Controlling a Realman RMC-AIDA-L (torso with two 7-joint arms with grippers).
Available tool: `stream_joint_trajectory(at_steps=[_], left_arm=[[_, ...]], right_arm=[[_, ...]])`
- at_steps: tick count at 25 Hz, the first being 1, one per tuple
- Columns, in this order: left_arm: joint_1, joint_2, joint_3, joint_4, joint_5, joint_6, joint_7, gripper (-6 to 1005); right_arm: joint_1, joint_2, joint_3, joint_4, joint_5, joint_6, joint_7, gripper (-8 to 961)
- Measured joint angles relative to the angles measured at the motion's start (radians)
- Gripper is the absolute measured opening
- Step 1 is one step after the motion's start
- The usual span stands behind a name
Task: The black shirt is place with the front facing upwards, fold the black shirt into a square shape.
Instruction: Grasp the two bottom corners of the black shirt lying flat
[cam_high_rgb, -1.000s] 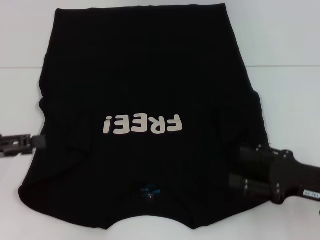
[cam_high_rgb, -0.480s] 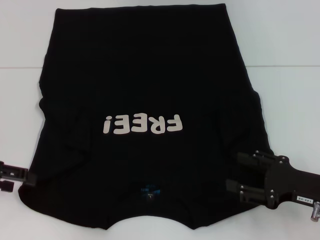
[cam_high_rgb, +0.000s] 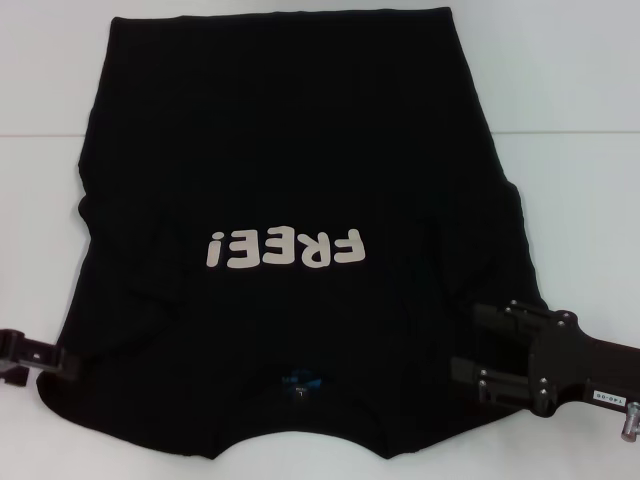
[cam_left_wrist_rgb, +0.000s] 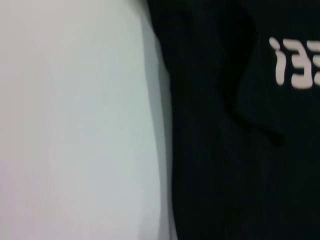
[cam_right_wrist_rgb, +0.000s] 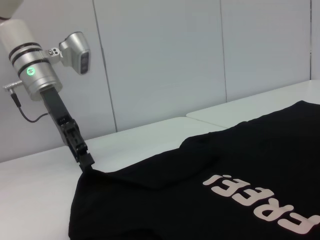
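The black shirt lies flat on the white table, front up, with the pale "FREE!" lettering and a small blue neck label towards the near edge. Both sleeves look tucked in along the sides. My left gripper sits at the shirt's near left corner, and in the right wrist view the left gripper tip meets the cloth edge. My right gripper hovers open over the shirt's near right part. The left wrist view shows the shirt edge against the table.
White table surrounds the shirt on the left, right and far sides. A pale panelled wall stands behind the table in the right wrist view. The shirt's near hem reaches close to the table's front.
My left gripper has slid along the shirt's left edge towards the near corner. The right gripper has come down slightly. The shirt lies as before.
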Motion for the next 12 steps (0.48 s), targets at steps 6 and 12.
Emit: stream_joint_trajectory(at_steps=[6, 12], left_arm=[[-0.009, -0.018, 0.049, 0.0, 0.001, -0.009, 0.002, 873], [-0.011, -0.028, 0.053, 0.013, 0.002, -0.02, 0.009, 873]], right_arm=[[0.002, -0.001, -0.001, 0.0, 0.0, 0.001, 0.001, 798], [0.003, -0.003, 0.0, 0.0, 0.0, -0.005, 0.002, 799]])
